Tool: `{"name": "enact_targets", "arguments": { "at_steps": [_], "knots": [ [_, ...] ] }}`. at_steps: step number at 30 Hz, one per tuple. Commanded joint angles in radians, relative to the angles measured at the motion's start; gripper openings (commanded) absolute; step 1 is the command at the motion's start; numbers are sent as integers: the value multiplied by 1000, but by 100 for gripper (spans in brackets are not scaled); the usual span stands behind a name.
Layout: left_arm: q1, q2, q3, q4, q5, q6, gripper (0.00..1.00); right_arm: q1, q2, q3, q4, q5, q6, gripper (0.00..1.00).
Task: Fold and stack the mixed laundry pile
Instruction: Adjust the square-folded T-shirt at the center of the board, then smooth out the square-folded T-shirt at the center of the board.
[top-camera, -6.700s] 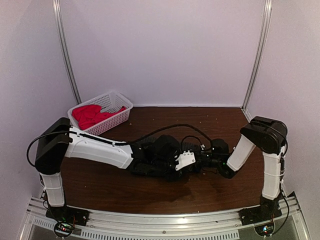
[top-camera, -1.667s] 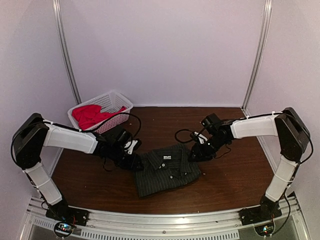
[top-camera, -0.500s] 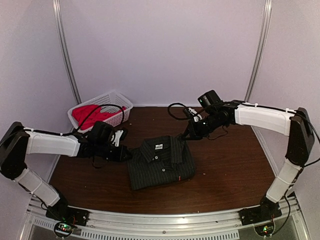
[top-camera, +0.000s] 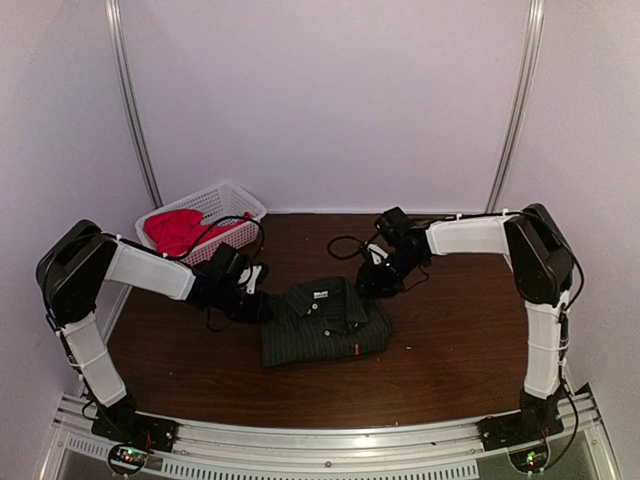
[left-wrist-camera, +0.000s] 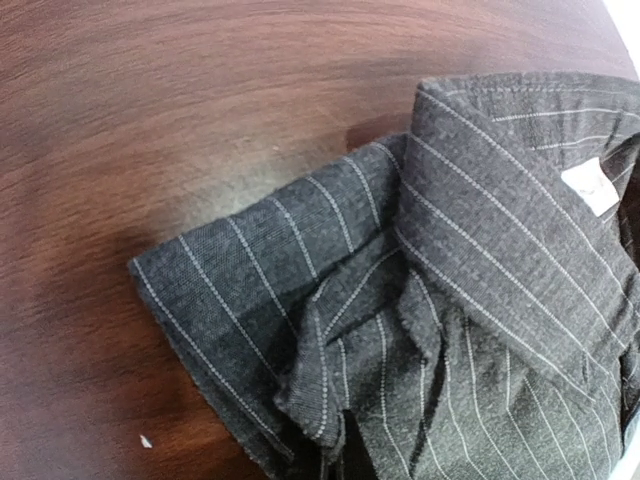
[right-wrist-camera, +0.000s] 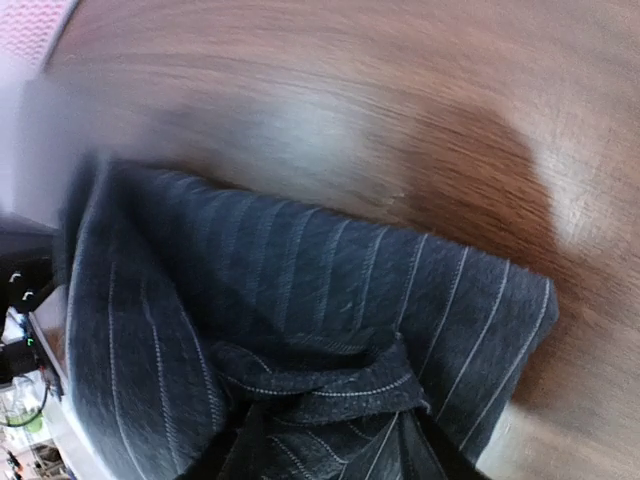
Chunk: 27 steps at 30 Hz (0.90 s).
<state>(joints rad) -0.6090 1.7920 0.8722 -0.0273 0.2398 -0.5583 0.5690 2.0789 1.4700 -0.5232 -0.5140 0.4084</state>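
Note:
The dark charcoal pinstriped shirt (top-camera: 325, 322) lies folded, collar up, mid-table. My left gripper (top-camera: 262, 308) is at its left upper corner; in the left wrist view a bunched fold of the shirt (left-wrist-camera: 330, 400) runs into the gripper (left-wrist-camera: 340, 468), which is shut on it, its dark fingertips showing at the bottom edge. My right gripper (top-camera: 372, 286) is low at the shirt's right upper corner. In the right wrist view its dark fingers (right-wrist-camera: 215, 455) stand apart with a rumpled fold of the shirt (right-wrist-camera: 340, 385) lying between them. The red-pink T-shirt (top-camera: 176, 230) sits in the basket.
A white lattice basket (top-camera: 232, 203) stands at the back left by the wall. Black cables (top-camera: 345, 245) loop over the table behind the shirt. White walls and metal rails (top-camera: 135, 110) close in the brown table (top-camera: 460, 330).
Both arms brought the shirt a little back and set it down flat. The right gripper's jaws have parted in the last half second. The left grip is unchanged.

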Motion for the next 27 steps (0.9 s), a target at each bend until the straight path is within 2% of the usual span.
{"name": "enact_targets", "arguments": {
  "at_steps": [1, 3, 5, 9, 13, 19, 22, 27],
  "knots": [
    [31, 22, 2, -100, -55, 5, 5, -43, -217, -81, 62, -85, 16, 55],
    [40, -16, -2, -108, -63, 11, 26, -74, -326, -197, 106, -132, 52, 62],
    [40, -90, -1, -106, -81, 51, 45, -90, -421, -328, 154, -166, 95, 64],
    [38, -211, 76, -178, -97, 143, 63, -91, -533, -611, 322, -253, 197, 63],
    [21, -242, 141, -224, -34, 197, 64, -68, -584, -782, 539, -307, 262, 58],
    [-28, -171, 145, -164, 57, 201, 63, 32, -536, -840, 681, -263, 211, 57],
    [-42, -119, 148, -142, 71, 201, 63, 64, -474, -840, 758, -234, 203, 60],
    [-46, -33, 159, -109, 69, 196, 60, 106, -329, -769, 814, -270, 186, 59]
  ]
}}
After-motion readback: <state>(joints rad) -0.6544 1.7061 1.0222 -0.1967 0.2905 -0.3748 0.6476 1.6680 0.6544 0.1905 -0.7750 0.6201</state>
